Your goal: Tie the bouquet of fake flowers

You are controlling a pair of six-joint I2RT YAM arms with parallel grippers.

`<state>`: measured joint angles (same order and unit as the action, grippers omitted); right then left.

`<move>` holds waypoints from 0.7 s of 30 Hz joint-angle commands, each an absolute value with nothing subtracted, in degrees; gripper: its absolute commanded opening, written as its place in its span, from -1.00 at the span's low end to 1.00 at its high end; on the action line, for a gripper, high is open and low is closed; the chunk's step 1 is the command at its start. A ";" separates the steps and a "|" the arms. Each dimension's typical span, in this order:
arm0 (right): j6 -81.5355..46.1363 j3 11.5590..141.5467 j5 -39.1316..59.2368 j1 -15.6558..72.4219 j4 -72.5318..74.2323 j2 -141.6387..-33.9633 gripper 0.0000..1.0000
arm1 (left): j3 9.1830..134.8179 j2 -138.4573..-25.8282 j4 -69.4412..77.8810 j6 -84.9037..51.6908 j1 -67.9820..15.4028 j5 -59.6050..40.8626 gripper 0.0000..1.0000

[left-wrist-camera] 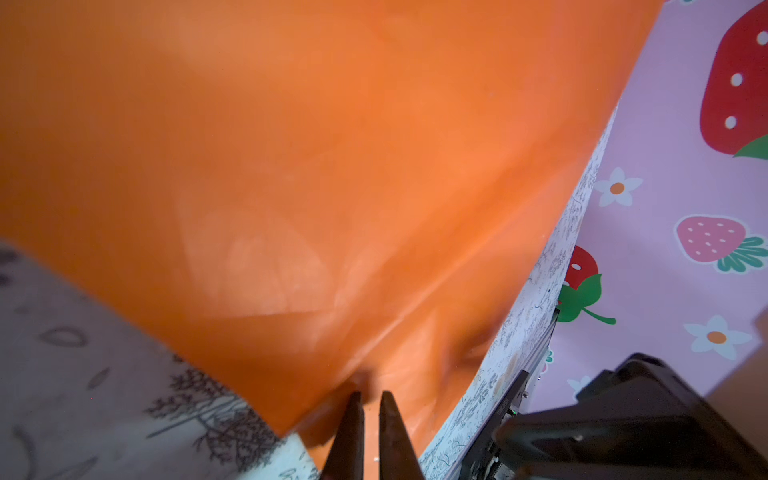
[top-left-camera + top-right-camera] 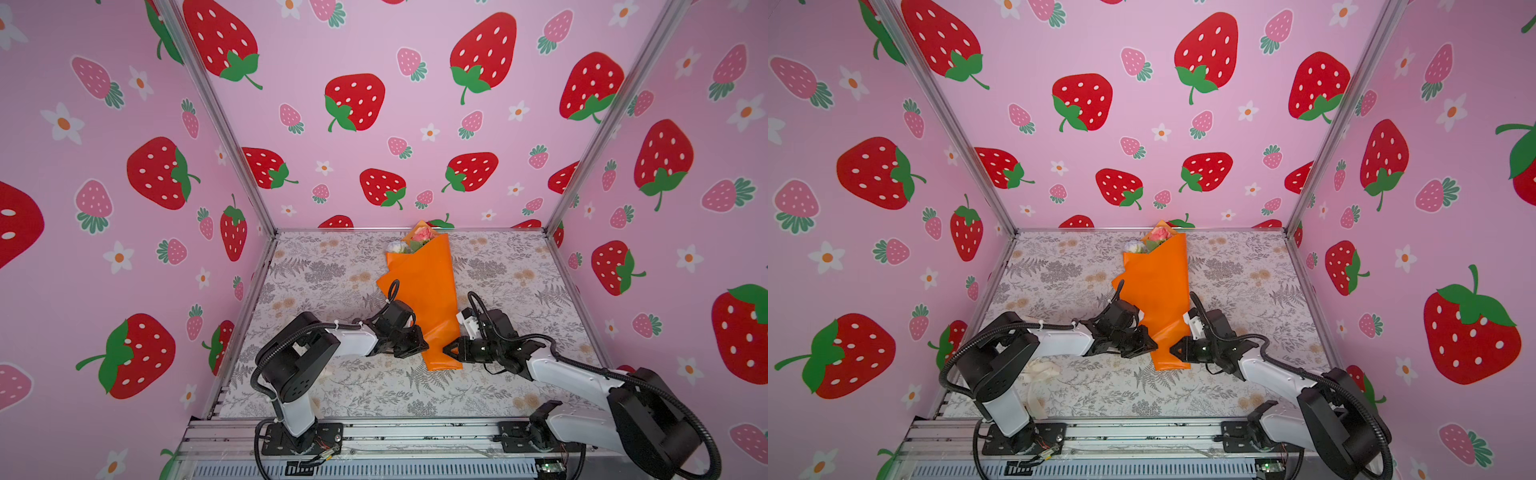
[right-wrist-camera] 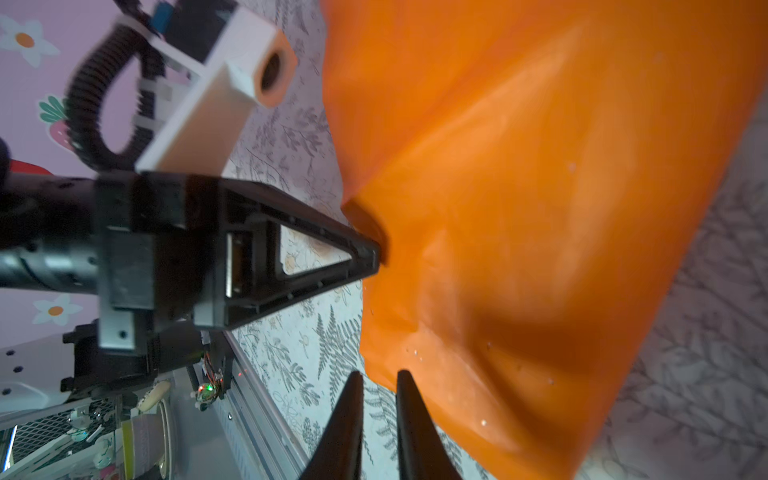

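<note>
Left tool (image 1: 370, 397) pinches the orange paper (image 2: 424, 282) around the bouquet (image 2: 417, 239); right tool (image 3: 378, 376), narrow and empty, hovers just beside.

Soft, even light fills both top views, bright on the strawberry-print walls (image 2: 374, 62) and flatter on the floral tabletop (image 2: 332, 266). Only faint shadows lie under the arms toward 6 o'clock. The wide lens stretches the print at 9 and 3 o'clock, and detail is slightly soft throughout. In the left wrist view the orange wrapping paper (image 1: 332, 166) sits very close, blurred, with pale sheen patches, and the tabletop beside it is smeared. In the right wrist view the left tool (image 3: 376, 253) throws a small dark shadow where it meets the paper. A broader shadow crosses the sheet, and the white camera mount (image 3: 216, 95) is out of focus.
</note>
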<state>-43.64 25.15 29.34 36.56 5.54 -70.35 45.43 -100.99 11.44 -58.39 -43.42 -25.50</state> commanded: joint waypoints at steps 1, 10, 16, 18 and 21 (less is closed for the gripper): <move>-42.75 25.34 27.86 35.20 3.65 -73.11 -0.63 | 45.72 -100.51 10.03 -57.39 -43.68 -25.35 -0.75; -43.66 19.39 26.25 35.24 5.47 -76.19 -0.64 | 54.57 -96.42 0.73 -47.72 -46.28 -26.98 -0.69; -44.39 20.73 27.62 35.07 6.65 -75.46 -0.65 | 57.70 -102.72 0.64 -48.95 -47.75 -30.58 -0.70; -44.33 21.90 28.55 34.30 6.60 -74.77 -0.65 | 56.84 -104.24 1.16 -50.63 -47.80 -30.28 -0.72; -43.81 23.62 30.50 32.48 6.72 -74.27 -0.65 | 54.86 -105.35 3.65 -51.93 -47.77 -30.64 -0.73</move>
<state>-43.83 21.19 28.93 34.00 6.87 -75.48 56.42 -104.16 3.53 -50.37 -47.64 -29.52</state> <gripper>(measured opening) 0.177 0.138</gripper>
